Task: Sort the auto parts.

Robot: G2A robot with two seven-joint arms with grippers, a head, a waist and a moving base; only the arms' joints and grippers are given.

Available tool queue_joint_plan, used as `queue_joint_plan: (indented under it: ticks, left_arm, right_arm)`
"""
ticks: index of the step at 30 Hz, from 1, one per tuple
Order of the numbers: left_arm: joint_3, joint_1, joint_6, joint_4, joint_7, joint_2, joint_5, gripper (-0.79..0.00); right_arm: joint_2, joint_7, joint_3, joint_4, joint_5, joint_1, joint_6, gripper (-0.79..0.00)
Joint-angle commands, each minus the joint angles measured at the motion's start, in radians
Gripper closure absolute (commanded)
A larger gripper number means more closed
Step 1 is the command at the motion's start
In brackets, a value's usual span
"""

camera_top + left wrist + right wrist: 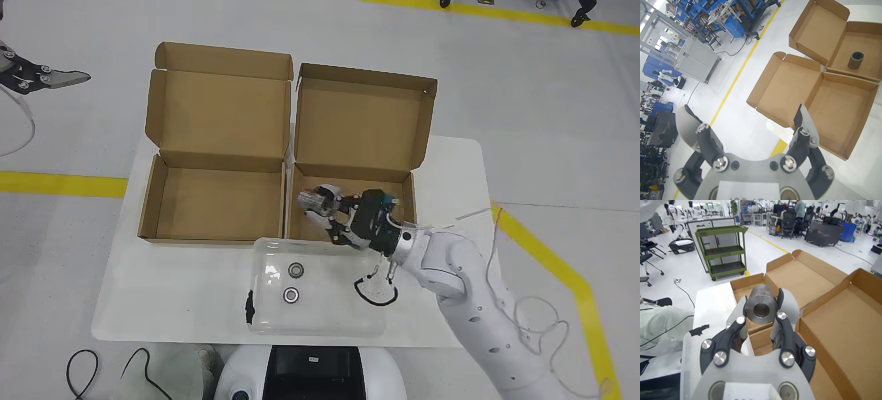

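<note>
Over the right box (360, 115), close to the wall it shares with the left box (215, 205), the right pincer (762, 294) hangs with a fat grey metal tube (761, 306) squeezed between its two fingers. The tube lies on its side in the grip, and its round hole points back at the wrist. It is up in the air, above the cardboard. Both boxes sit side by side at the back of the white counter (450, 180). They touch, and their lids are flipped open, away from the robot. The left wrist view shows a dark tube (856, 60) standing upright on the floor of the right box; I cannot tell if it is a second one. At the front of the counter, just beside the boxes, sits a clear tub (330, 312). A small metal ring (296, 269) and a second ring (291, 294) lie flat in it, near each other but apart. A black scrap (249, 305) sticks on the tub's left edge. Far off to the left, past the counter's edge and above the floor, the left pincer (743, 108) holds nothing, and its fingers are spread wide.
</note>
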Motion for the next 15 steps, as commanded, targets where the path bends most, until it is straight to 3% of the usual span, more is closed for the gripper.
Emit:
queue_joint_plan:
  ticks: [1,15]
  left_arm:
    - [0.000,0.000,0.000,0.000,0.000,0.000,0.000,-0.785]
    - [0.000,0.000,0.000,0.000,0.000,0.000,0.000,-0.785]
  right_arm:
    - [0.000,0.043,-0.002,0.004,-0.006,-0.002,0.035,0.000]
    - [-0.002,0.343,-0.004,0.026,-0.020,0.003,0.248,0.000]
